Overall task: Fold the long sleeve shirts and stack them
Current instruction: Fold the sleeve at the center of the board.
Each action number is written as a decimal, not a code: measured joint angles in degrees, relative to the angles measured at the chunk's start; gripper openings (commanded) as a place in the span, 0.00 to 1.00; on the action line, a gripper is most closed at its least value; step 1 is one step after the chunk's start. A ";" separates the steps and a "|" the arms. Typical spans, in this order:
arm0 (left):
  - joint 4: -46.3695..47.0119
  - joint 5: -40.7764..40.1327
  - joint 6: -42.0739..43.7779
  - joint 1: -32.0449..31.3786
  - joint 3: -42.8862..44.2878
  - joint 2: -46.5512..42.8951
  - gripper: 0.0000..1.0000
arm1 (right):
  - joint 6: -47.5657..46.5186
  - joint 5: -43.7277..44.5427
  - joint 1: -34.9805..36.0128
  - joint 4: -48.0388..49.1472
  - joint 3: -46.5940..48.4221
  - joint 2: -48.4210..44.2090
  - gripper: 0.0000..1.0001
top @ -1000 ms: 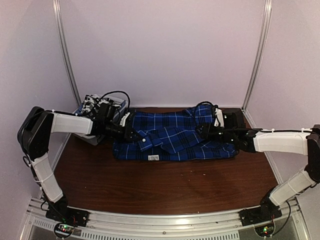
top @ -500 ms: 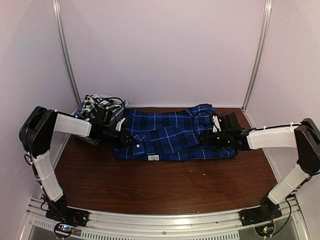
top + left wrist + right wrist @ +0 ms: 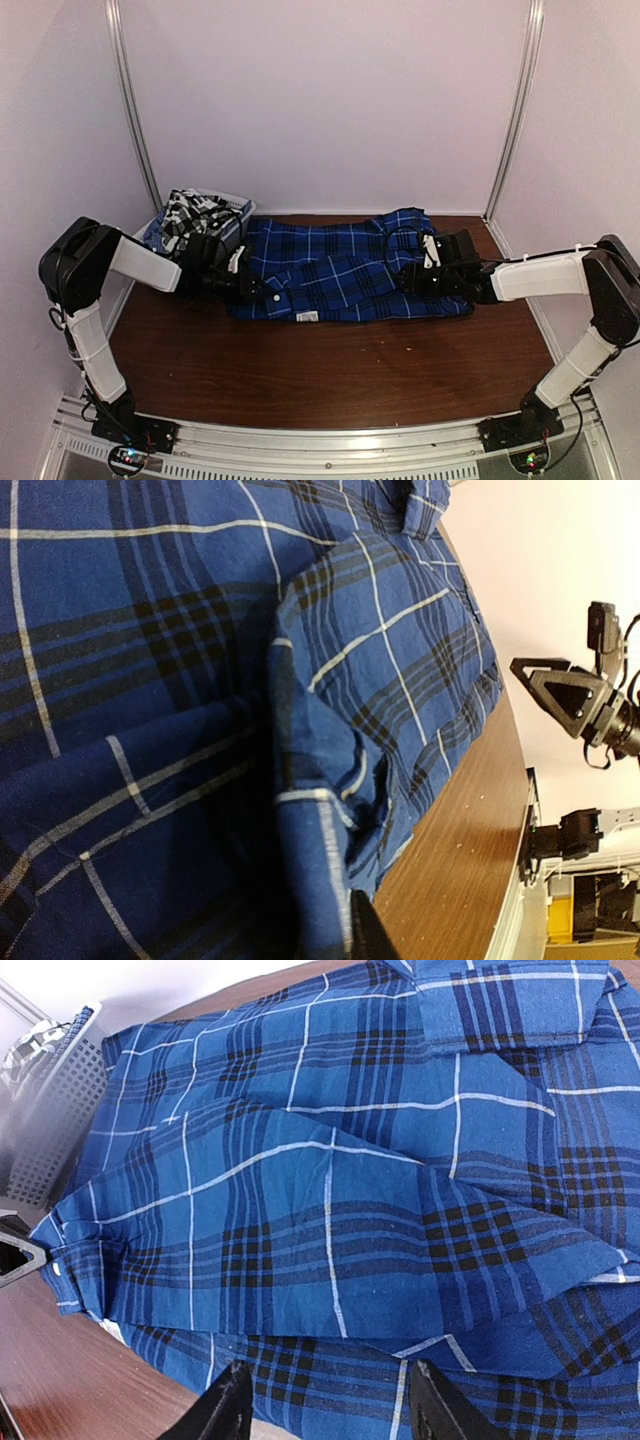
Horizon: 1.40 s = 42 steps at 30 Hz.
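While the blue plaid shirt lies folded at the back of the wooden table, we see the right gripper parted above its near edge, clasping nothing. We cannot tell how the left gripper stands at the shirt's left edge. The black-and-white checked shirt sits in the mesh basket.

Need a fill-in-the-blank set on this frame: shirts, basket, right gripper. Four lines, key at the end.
1. The white mesh basket stands at the table's far ____ corner.
2. The black-and-white checked shirt lies in the ____.
3. The plaid shirt spread on the table is mainly ____.
4. The right gripper, at that shirt's edge, has its jaws ____.

Missing words: left; basket; blue; open.
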 measured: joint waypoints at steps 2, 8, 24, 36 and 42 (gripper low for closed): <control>0.46 -0.31 -0.20 0.00 -0.04 -0.02 0.01 | -0.04 -0.07 0.00 0.04 -0.17 0.04 0.55; -3.48 -2.49 1.07 0.00 1.92 -0.02 0.00 | -0.76 2.12 -0.37 -0.70 -0.20 0.04 0.55; -20.00 -6.93 7.52 1.97 10.03 -0.04 0.04 | -6.08 11.52 -1.44 -4.33 1.64 0.44 0.56; -20.79 -6.12 7.72 1.99 9.62 -0.04 0.04 | -8.74 13.20 -1.44 -3.32 7.56 8.68 0.55; -17.90 -2.27 5.75 1.99 8.44 -0.04 0.02 | -10.03 13.53 -1.51 -2.80 11.85 15.74 0.54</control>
